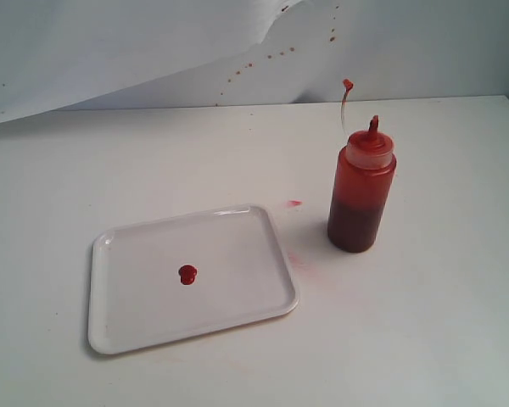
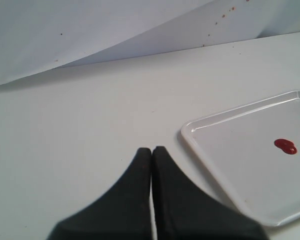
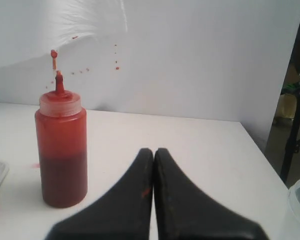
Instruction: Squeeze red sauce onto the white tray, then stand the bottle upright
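The white tray [image 1: 229, 246] lies flat on the table, left of centre, with a small glossy blob of red sauce [image 1: 187, 274] on it. To its right the bottle [image 1: 361, 191] stands upright, dark red sauce filling its lower part, its tiny cap [image 1: 348, 84] sticking up on a strap. Neither gripper shows in the exterior view. In the left wrist view my left gripper [image 2: 152, 149] is shut and empty, beside the tray [image 2: 210, 150] and its red sauce blob [image 2: 285, 146]. In the right wrist view my right gripper [image 3: 154, 150] is shut and empty, apart from the bottle [image 3: 61, 150].
A faint pink smear [image 1: 295, 203] and a pale stain mark the table between tray and bottle. A rumpled white backdrop with small red specks [image 1: 267, 58] stands behind. A clear plastic container [image 3: 298, 210] sits near the table's edge in the right wrist view.
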Available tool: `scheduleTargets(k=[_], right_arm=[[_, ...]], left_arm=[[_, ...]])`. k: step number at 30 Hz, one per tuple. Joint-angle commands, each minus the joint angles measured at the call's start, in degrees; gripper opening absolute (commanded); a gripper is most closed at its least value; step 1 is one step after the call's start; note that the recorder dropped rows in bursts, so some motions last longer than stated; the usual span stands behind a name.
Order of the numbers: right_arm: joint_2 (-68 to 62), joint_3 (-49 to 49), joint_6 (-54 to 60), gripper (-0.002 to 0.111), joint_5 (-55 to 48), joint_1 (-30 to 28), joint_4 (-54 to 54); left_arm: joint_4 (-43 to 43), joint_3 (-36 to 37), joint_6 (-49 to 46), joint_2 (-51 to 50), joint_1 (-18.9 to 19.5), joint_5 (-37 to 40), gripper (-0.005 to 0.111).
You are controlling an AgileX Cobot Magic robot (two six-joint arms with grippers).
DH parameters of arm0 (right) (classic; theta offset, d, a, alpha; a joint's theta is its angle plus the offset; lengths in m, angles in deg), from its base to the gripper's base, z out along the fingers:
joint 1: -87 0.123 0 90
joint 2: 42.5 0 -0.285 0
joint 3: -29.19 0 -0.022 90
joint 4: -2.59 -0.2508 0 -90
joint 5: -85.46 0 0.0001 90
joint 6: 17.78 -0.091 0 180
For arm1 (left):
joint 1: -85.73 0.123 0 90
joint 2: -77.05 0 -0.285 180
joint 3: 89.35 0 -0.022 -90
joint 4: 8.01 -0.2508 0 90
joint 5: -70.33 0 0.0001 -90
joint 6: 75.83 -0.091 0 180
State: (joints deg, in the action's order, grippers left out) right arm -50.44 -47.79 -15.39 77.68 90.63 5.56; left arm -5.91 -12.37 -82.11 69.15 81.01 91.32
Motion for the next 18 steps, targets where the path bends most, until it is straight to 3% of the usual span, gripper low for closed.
scheduleTargets(k=[1, 11, 18], right_arm=[[0.2, -0.2, 0.1, 0.000, -0.7, -0.2, 0.5], [0.2, -0.2, 0.3, 0.000, -0.8, -0.2, -0.4], [0.2, -0.2, 0.3, 0.000, -8.6, -0.2, -0.2]], left_arm=[[0.4, 0.2, -0.1, 0.1, 0.2, -0.6, 0.001], [0.4, 0.2, -0.1, 0.1, 0.2, -0.6, 0.001], [0.4, 0.2, -0.1, 0.1, 0.2, -0.6, 0.001]])
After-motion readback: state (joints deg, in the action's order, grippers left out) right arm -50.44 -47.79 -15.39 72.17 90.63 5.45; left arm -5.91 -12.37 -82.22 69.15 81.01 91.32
